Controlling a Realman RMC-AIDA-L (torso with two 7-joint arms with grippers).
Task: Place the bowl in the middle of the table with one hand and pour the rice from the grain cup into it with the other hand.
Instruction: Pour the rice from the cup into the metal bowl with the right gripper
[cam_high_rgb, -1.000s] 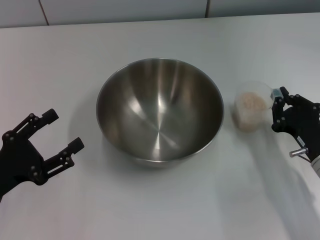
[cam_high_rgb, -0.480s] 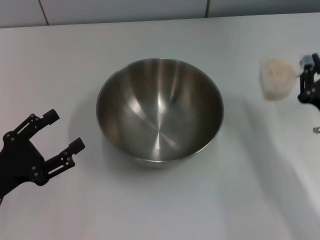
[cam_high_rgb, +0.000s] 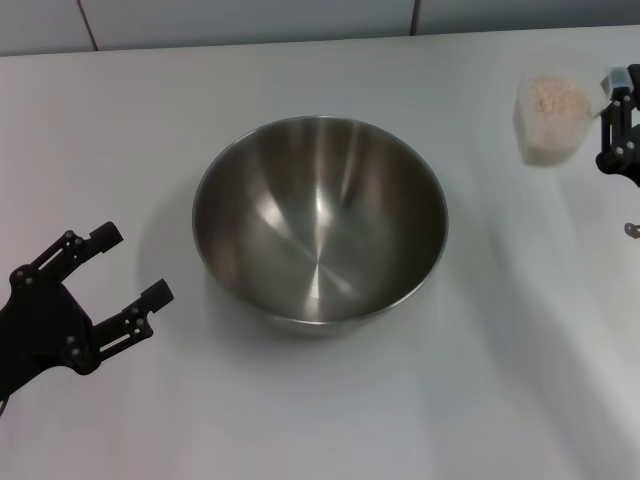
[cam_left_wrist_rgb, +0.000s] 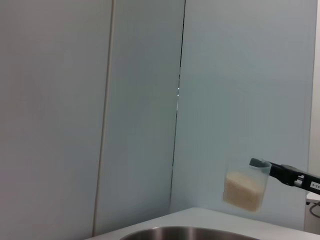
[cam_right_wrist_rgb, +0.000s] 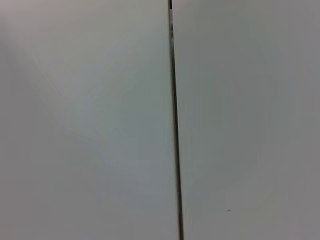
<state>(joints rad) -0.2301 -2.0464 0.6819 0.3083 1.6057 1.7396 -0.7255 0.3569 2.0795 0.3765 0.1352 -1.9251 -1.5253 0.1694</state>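
The steel bowl (cam_high_rgb: 320, 220) stands upright in the middle of the white table (cam_high_rgb: 330, 420); its rim also shows in the left wrist view (cam_left_wrist_rgb: 190, 232). My right gripper (cam_high_rgb: 612, 105) at the right edge is shut on the handle of the clear grain cup (cam_high_rgb: 551, 118), holding it upright in the air, up and to the right of the bowl. The cup holds pale rice (cam_high_rgb: 555, 98); cup (cam_left_wrist_rgb: 245, 185) and rice also show in the left wrist view. My left gripper (cam_high_rgb: 128, 265) is open and empty, low at the left, clear of the bowl.
A grey panelled wall (cam_high_rgb: 250, 20) runs along the table's far edge. The right wrist view shows only wall panels with a dark seam (cam_right_wrist_rgb: 175, 125).
My right gripper has lifted the grain cup off the table beside the bowl, up and to the right. The left gripper has barely moved. The bowl stays put.
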